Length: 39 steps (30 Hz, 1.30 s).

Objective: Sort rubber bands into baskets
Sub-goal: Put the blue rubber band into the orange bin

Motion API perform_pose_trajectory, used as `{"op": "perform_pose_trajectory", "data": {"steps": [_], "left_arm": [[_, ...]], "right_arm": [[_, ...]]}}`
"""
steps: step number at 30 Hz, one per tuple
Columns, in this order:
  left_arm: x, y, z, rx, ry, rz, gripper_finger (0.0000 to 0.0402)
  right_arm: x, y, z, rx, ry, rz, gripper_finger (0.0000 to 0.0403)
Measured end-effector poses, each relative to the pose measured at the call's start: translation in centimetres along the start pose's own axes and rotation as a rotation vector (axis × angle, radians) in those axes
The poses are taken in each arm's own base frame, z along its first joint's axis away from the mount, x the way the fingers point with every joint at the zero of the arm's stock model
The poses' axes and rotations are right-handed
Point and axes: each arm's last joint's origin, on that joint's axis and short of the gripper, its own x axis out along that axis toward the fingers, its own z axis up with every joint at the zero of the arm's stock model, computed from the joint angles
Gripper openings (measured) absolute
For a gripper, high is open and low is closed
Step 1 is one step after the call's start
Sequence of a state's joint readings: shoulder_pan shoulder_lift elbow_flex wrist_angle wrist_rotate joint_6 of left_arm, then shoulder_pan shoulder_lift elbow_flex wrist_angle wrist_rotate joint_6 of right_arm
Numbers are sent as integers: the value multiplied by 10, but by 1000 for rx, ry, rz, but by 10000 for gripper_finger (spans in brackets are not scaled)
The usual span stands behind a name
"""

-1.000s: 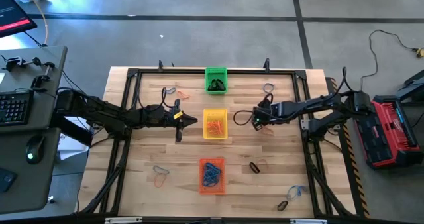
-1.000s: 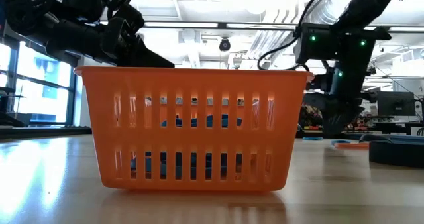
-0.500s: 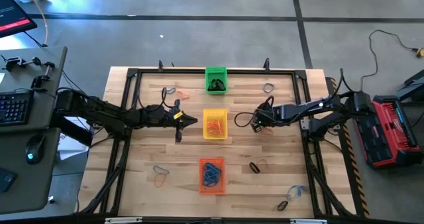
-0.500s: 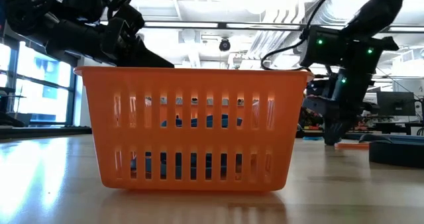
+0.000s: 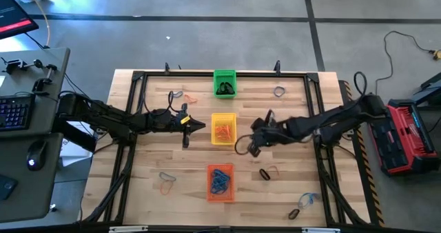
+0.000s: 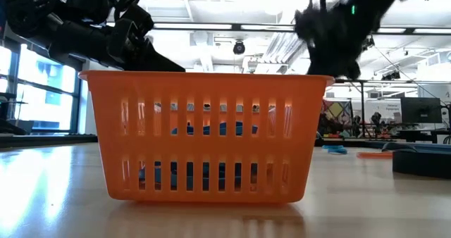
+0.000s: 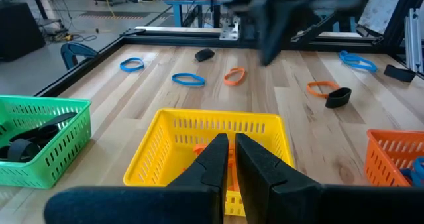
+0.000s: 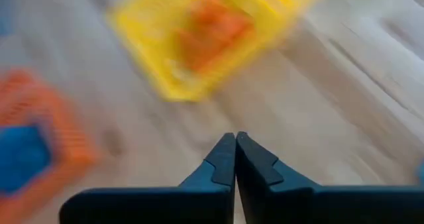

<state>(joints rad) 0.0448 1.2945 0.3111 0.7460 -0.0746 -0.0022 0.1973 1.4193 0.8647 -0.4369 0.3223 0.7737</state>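
Note:
Three baskets stand in a row down the table's middle: green (image 5: 224, 83) far, yellow (image 5: 223, 129) in the centre holding orange rubber bands (image 7: 199, 149), orange (image 5: 220, 182) near holding blue ones. Loose rubber bands lie on the wood (image 5: 178, 94) (image 5: 279, 92) (image 5: 267, 172) (image 5: 165, 181) (image 5: 306, 200). My left gripper (image 5: 201, 126) (image 7: 230, 151) hovers shut just left of the yellow basket. My right gripper (image 5: 250, 150) (image 8: 235, 141) is shut above the wood to the near right of the yellow basket. Nothing shows between its fingertips. It is a dark blur in the low view (image 6: 331, 37).
A black frame rail (image 5: 131, 123) runs around the tabletop. A desk with a keyboard (image 5: 17, 112) stands to the left, and a red case (image 5: 406, 136) sits on the floor to the right. Wood with loose rubber bands on it lies between the baskets and the side rails.
My right gripper has swung quickly from low beside the yellow basket's right side toward the table's near edge and a little left. It has risen off the wood and turned as it went. My left arm has kept still.

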Motion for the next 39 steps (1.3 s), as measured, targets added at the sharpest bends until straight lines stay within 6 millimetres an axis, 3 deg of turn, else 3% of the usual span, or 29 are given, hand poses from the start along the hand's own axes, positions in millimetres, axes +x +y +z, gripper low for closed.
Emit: {"op": "perform_pose_trajectory", "data": {"steps": [5, 8, 17, 22, 25, 29, 35, 39], "left_arm": [[0, 0, 0, -2, -2, 0, 19], [0, 0, 1, 3, -8, 0, 19], [0, 0, 1, 4, -7, 0, 19], [0, 0, 1, 6, -8, 0, 19], [0, 0, 1, 6, -7, 0, 19], [0, 0, 1, 6, -6, 0, 19], [0, 0, 1, 8, -8, 0, 19], [0, 0, 1, 12, -8, 0, 19]], "right_arm": [[-19, 38, -1, -79, -72, 159, 0], [-20, 58, -6, -118, -87, 234, 0], [8, 122, -13, -288, 29, 389, 0], [27, 142, -8, -385, 108, 430, 0], [24, 139, -4, -411, 126, 345, 0], [5, 123, 3, -394, 140, 132, 0], [-12, 75, 9, -262, 241, -267, 0], [-4, 39, 13, -214, 336, -460, 0]]}}
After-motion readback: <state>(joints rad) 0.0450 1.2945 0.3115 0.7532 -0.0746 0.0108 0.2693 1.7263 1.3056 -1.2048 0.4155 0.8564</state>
